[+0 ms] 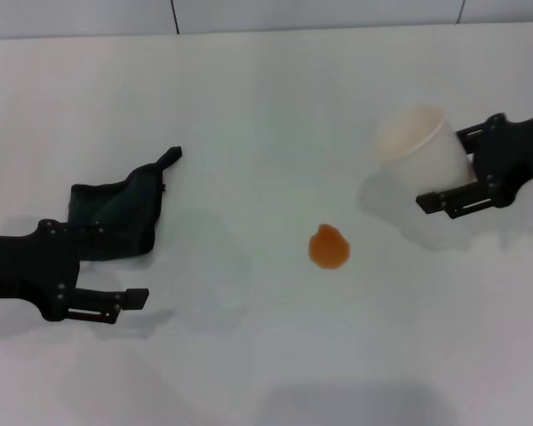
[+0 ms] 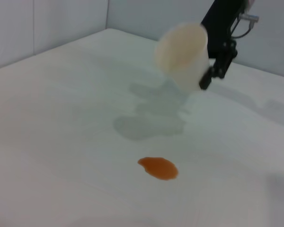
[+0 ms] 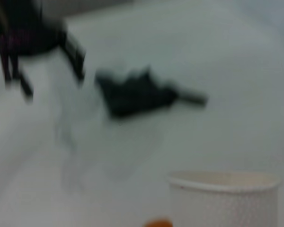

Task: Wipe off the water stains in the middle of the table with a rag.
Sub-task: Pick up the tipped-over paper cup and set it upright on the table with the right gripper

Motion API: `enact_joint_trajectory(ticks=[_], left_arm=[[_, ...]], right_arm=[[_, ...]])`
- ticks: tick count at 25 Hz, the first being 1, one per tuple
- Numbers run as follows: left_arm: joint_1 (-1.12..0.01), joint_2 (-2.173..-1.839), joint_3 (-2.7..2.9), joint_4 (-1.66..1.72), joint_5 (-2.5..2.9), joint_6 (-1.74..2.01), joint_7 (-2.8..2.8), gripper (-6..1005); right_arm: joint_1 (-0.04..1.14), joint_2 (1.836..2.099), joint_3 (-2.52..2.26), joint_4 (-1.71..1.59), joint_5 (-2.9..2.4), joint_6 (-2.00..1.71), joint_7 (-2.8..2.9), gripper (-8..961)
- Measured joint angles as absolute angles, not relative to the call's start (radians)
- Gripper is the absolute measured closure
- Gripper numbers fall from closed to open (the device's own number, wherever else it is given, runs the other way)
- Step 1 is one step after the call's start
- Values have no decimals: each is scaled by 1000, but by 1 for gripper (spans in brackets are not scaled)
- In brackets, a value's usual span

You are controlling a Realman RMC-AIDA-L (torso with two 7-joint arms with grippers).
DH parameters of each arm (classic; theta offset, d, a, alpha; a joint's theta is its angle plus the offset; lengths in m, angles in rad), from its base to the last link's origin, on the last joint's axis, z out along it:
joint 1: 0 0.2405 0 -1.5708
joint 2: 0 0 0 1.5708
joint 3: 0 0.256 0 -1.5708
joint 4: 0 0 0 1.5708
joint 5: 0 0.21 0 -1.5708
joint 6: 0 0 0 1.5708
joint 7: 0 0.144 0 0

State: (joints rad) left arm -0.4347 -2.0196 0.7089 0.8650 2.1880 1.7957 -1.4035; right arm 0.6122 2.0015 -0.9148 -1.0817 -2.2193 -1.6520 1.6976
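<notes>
Rag [image 1: 120,213] lies crumpled at the table's [image 1: 249,106] left, the left gripper [image 1: 102,271] spread wide over its near edge, grasping nothing. Stain [image 1: 329,247] sits mid-table, well apart. Right gripper [image 1: 466,169] clasps a tilted, unmarked white cup [image 1: 417,146]

A pale grey wall [image 1: 320,13] runs along the far side of the scene, split by thin dark vertical seams into flat panels. In the left wrist view two such walls [image 2: 61,21] meet at a corner. The light is soft and even, and casts faint grey shadows on the white surface below.
</notes>
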Motion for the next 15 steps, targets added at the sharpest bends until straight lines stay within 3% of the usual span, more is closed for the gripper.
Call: enact_joint_trajectory(ticks=[7, 15], left_arm=[[-441, -2017, 708, 865, 2184, 1797, -1404, 121], [-442, -2018, 709, 866, 2186, 1801, -1409, 121]], right_arm=[[466, 2004, -809, -922, -1925, -1602, 1462, 268], [424, 2007, -806, -567, -1696, -1561, 1097, 271]])
